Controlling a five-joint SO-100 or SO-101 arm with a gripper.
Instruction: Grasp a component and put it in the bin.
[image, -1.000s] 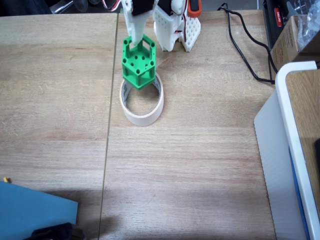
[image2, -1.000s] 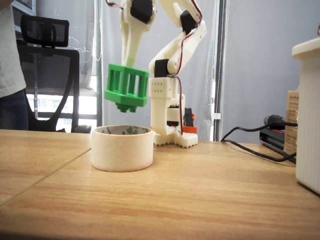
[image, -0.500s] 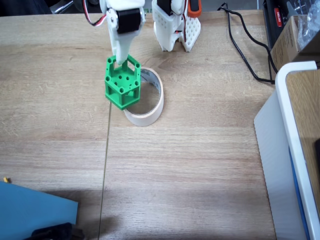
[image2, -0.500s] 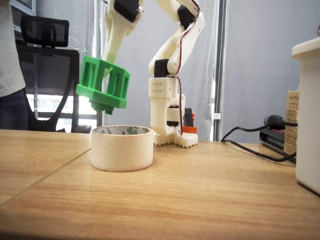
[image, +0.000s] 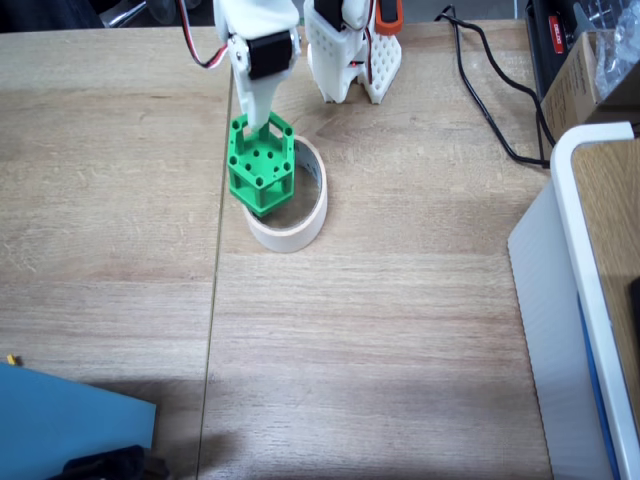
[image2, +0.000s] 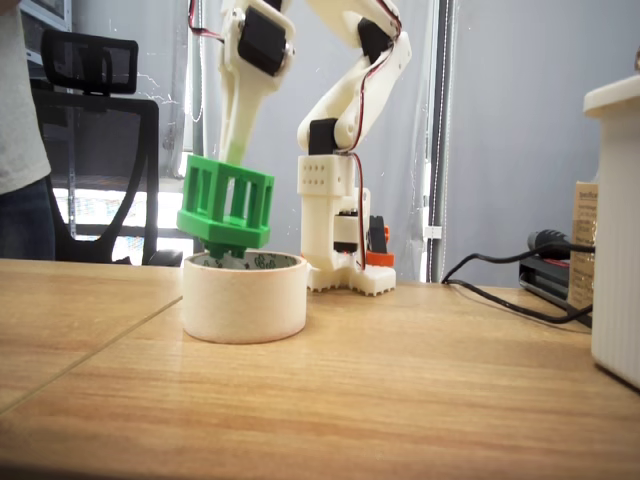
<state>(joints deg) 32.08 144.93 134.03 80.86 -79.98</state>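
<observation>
1. A wooden table (image: 400, 320) spans the scene, its boards running side to side, with one seam crossing from near to far just left of my work.
2. A large white box (image: 585, 300) with a blue edge sits at the right of the top-down fixed view.
3. A blue sheet (image: 60, 425) lies at that view's lower left corner.
4. My white arm's base (image: 350, 50) stands at the table's far edge; a black cable (image: 480, 90) trails to its right.
5. The bin (image2: 245, 298), a cream ring of tape with green print inside, rests flat on the table in front of the base.
6. The component (image: 261, 165), a bright green hexagonal block with small round holes in its face, hangs tilted over the left part of the bin. In the low side fixed view its bottom (image2: 228, 240) dips just to the ring's upper rim.
7. My gripper (image: 257, 127) reaches down from above, fingers narrowed onto the block's far rim, carrying it off the table.
</observation>
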